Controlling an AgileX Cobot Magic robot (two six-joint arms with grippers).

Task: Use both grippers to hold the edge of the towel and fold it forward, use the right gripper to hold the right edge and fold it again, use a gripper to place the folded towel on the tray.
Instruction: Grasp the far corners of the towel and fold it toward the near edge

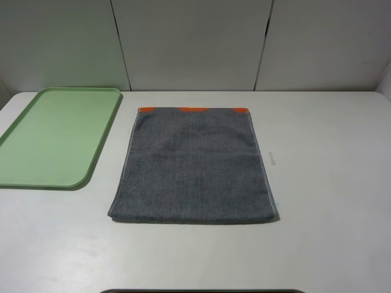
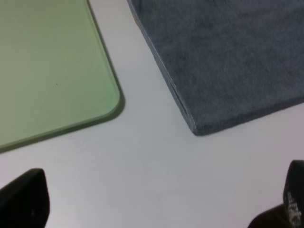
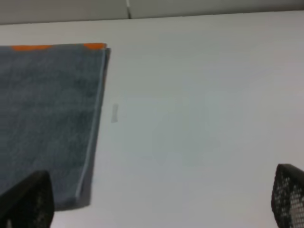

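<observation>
Left claw (image 2: 156, 209) and right claw (image 3: 159, 204) are both spread wide and gripping nothing. Only their black fingertips (image 2: 26, 199) show, the rest is cut off. The towel (image 1: 192, 165) lies flat on the table (image 1: 330, 183), just beside the tray (image 1: 55, 140) and not touching it, orange stripe at the far edge.

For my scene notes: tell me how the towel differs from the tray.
The towel is dark grey with an orange far edge; the tray is plain pale green. The towel is fuzzy cloth with square corners; the tray is smooth, rimmed, round-cornered. The towel lies centred on the table, the tray to its left, apart. Both are flat rectangles.
</observation>
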